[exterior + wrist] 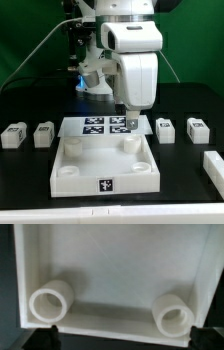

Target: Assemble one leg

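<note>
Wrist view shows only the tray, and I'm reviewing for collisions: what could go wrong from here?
1. The open, empty claw hangs low over the tray, near its sockets; dropping straight down might strike one.
2. The legs lie beside the tray, so a low sideways sweep toward them could clip its rim.

No letters, numbers or brand names can be read. The only signs are black-and-white square tags: four on the marker board point(106, 126) at mid-table and one on the tray piece's point(80, 183) front wall toward the near edge. Each of the legs point(43, 133) toward the tabletop's two side edges carries one too.
</note>
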Tool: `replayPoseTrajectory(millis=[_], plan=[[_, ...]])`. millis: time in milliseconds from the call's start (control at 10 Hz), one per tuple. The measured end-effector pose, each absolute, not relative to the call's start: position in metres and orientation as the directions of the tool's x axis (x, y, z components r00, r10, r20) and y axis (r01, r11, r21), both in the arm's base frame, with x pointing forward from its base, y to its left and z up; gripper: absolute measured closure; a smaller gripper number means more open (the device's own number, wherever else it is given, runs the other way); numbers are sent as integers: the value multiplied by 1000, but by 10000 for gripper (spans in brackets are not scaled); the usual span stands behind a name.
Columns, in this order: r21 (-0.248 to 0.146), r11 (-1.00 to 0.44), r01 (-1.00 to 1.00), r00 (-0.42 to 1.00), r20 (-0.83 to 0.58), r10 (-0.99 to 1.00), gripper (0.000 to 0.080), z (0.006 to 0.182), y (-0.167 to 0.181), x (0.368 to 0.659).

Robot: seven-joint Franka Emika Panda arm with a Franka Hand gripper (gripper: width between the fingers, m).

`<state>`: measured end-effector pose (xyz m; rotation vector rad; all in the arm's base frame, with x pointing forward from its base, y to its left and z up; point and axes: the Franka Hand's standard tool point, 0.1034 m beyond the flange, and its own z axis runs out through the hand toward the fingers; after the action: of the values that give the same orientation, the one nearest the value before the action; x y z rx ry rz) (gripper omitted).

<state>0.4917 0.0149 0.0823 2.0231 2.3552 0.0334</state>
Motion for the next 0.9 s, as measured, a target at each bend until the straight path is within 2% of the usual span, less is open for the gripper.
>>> replayPoseTrajectory(millis=[200,300,500,700,900], plan=[[32,107,994,-106,-9,994,150,75,14,486],[34,95,995,-95,-6,995,150,63,6,472],[-13,57,998,-57,0,998,150,41,-18,446],[-48,43,998,-43,13,999,150,16,-21,433],[-66,0,998,1,13,1000,150,8,-14,429]])
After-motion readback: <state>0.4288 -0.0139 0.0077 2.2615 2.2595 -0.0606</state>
